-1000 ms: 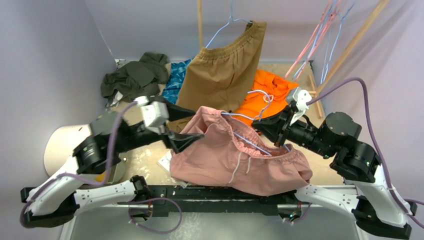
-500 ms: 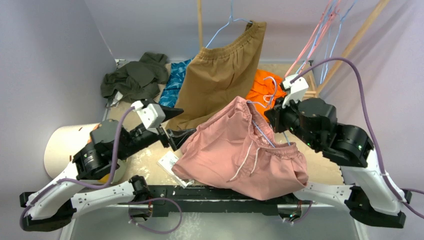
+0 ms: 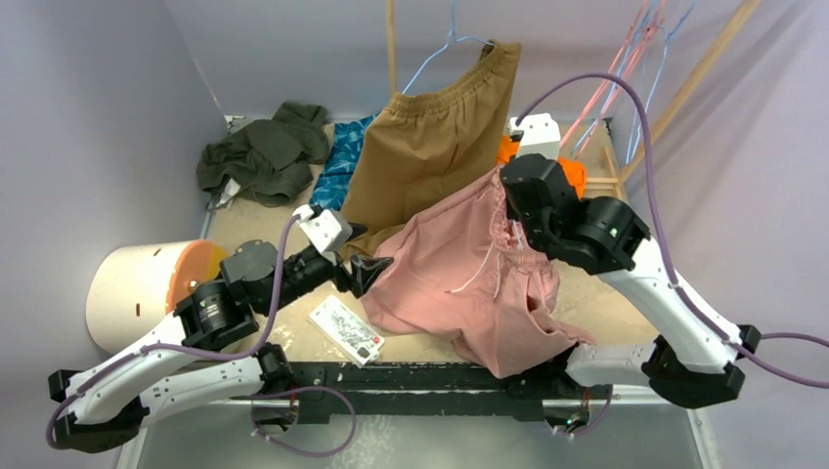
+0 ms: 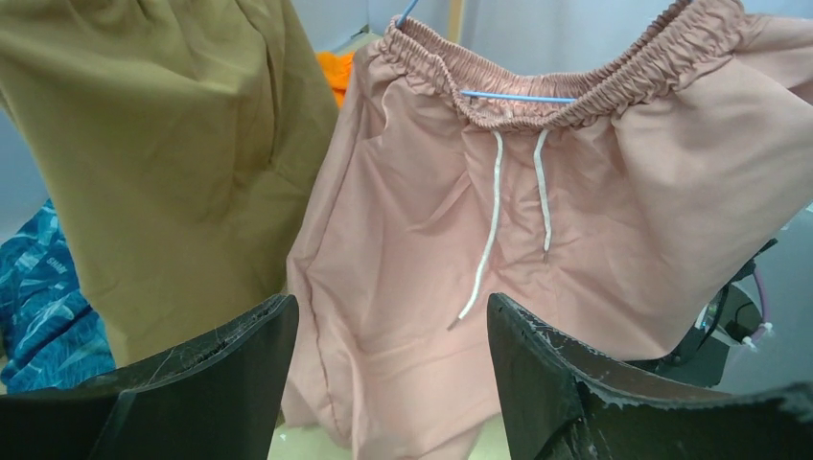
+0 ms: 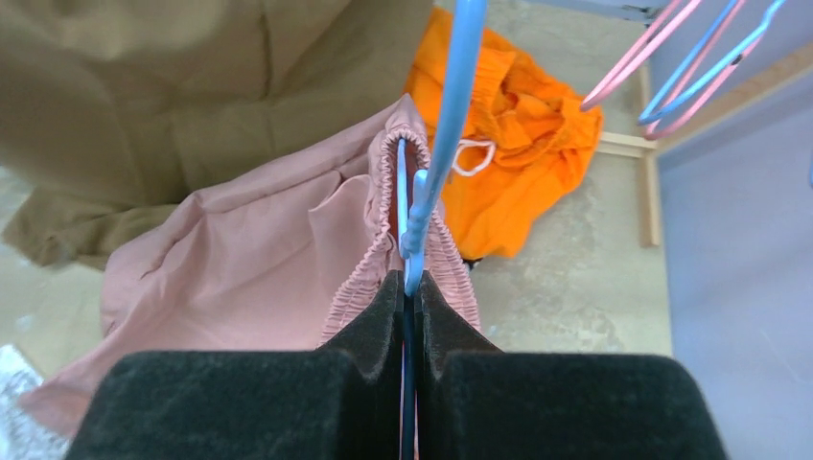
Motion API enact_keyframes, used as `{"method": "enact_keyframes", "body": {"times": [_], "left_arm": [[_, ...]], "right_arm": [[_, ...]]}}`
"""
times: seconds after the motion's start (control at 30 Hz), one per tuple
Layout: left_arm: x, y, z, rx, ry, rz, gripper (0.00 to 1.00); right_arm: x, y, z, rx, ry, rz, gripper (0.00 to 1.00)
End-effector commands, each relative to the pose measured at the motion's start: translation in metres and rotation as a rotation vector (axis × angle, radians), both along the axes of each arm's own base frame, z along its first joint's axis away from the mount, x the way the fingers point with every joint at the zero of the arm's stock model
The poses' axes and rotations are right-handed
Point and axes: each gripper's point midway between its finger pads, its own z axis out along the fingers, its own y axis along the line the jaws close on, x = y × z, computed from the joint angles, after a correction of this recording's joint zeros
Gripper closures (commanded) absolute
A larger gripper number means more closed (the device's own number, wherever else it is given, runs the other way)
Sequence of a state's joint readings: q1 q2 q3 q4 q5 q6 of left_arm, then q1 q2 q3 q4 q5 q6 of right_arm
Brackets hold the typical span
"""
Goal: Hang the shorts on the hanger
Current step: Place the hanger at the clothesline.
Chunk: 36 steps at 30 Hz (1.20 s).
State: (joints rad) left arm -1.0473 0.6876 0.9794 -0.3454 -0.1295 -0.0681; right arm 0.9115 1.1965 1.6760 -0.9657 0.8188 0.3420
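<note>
Fingers (image 5: 369, 321) of the right gripper (image 5: 409, 287) are pressed together on the hanger (image 5: 451, 105) — I see its light-blue wire running straight into the seam between the two foam pads. The shorts (image 3: 459, 274) hang from that wire in front of the right arm. The gathered waistband is threaded over the wire, which shows as a blue line across the waistband in the left wrist view. The legs drape downward; I cannot tell whether the lowest hem touches the table (image 3: 606, 303). The drawstring (image 4: 491, 240) dangles in two light cords down the front.

The left gripper (image 4: 391, 309) is spread wide and holds nothing, with both its fingers pointing at the front of the shorts. From overhead I place it just beside the lower-left edge of the shorts.

Behind the shorts, the tan-brown shorts (image 3: 430, 147) hang from a second blue hanger (image 3: 440, 49). The orange garment (image 5: 518, 144) lies on the table beyond — mostly hidden by the right arm in the overhead view. A printed packet (image 3: 344, 329) lies flat on the table near the left gripper.
</note>
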Motion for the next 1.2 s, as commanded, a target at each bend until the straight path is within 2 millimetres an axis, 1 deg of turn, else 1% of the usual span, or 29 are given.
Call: {"method": "enact_keyframes", "body": {"times": [0.0,0.03,0.1,0.23,0.27,0.3,0.37,0.4,0.43,0.47,0.5,0.53,0.6,0.63,0.67,0.7,0.8,0.83,0.87,0.9,0.93,0.97,1.03,1.17], "left_arm": [[0.004,0.01,0.019,-0.081,-0.033,0.049,0.29],[0.004,0.011,0.017,-0.077,-0.033,0.055,0.29],[0.005,0.014,0.015,-0.075,-0.034,0.064,0.29],[0.007,0.019,0.014,-0.072,-0.037,0.09,0.29],[0.007,0.02,0.014,-0.073,-0.038,0.096,0.29],[0.008,0.021,0.015,-0.074,-0.039,0.1,0.29],[0.008,0.022,0.013,-0.08,-0.034,0.104,0.29],[0.008,0.022,0.012,-0.084,-0.029,0.108,0.29],[0.008,0.023,0.011,-0.085,-0.025,0.108,0.29],[0.007,0.023,0.009,-0.084,-0.021,0.109,0.29],[0.007,0.023,0.006,-0.082,-0.015,0.11,0.29],[0.007,0.024,0.005,-0.082,-0.013,0.112,0.29],[0.007,0.025,0.002,-0.077,-0.007,0.116,0.29],[0.008,0.026,0.002,-0.075,-0.005,0.122,0.29],[0.009,0.027,0.003,-0.075,-0.006,0.13,0.29],[0.009,0.028,0.002,-0.072,-0.005,0.136,0.29],[0.014,0.031,0.004,-0.074,-0.022,0.165,0.29],[0.016,0.031,0.006,-0.079,-0.025,0.174,0.29],[0.017,0.031,0.008,-0.085,-0.027,0.18,0.29],[0.018,0.03,0.01,-0.094,-0.026,0.183,0.29],[0.018,0.03,0.011,-0.103,-0.024,0.183,0.29],[0.018,0.03,0.012,-0.111,-0.021,0.184,0.29],[0.016,0.031,0.012,-0.119,-0.015,0.183,0.29],[0.015,0.036,0.008,-0.108,-0.01,0.193,0.29]], "right_arm": [[0.017,-0.022,0.046,0.016,-0.148,-0.128,1.0],[0.019,-0.022,0.055,0.021,-0.167,-0.125,1.0],[0.021,-0.026,0.081,0.034,-0.213,-0.145,1.0],[0.019,-0.045,0.146,0.076,-0.333,-0.234,1.0],[0.019,-0.048,0.157,0.082,-0.354,-0.24,1.0],[0.019,-0.049,0.162,0.082,-0.37,-0.242,1.0],[0.021,-0.048,0.161,0.064,-0.382,-0.238,1.0],[0.023,-0.045,0.154,0.056,-0.373,-0.229,1.0],[0.023,-0.043,0.145,0.053,-0.359,-0.219,1.0],[0.026,-0.037,0.129,0.039,-0.33,-0.208,1.0],[0.026,-0.035,0.121,0.045,-0.313,-0.201,1.0],[0.027,-0.031,0.106,0.035,-0.283,-0.191,1.0],[0.024,-0.031,0.091,0.038,-0.249,-0.185,1.0],[0.021,-0.033,0.092,0.046,-0.25,-0.187,1.0],[0.018,-0.038,0.103,0.065,-0.273,-0.187,1.0],[0.013,-0.047,0.126,0.106,-0.323,-0.203,1.0],[-0.012,-0.07,0.216,0.338,-0.511,-0.17,1.0],[-0.02,-0.077,0.238,0.395,-0.567,-0.157,1.0],[-0.025,-0.083,0.253,0.431,-0.61,-0.154,1.0],[-0.027,-0.087,0.26,0.447,-0.634,-0.158,1.0],[-0.026,-0.087,0.26,0.442,-0.643,-0.16,1.0],[-0.024,-0.085,0.255,0.429,-0.639,-0.159,1.0],[-0.018,-0.074,0.234,0.391,-0.595,-0.143,1.0],[-0.009,-0.058,0.182,0.309,-0.478,-0.11,1.0]]}}
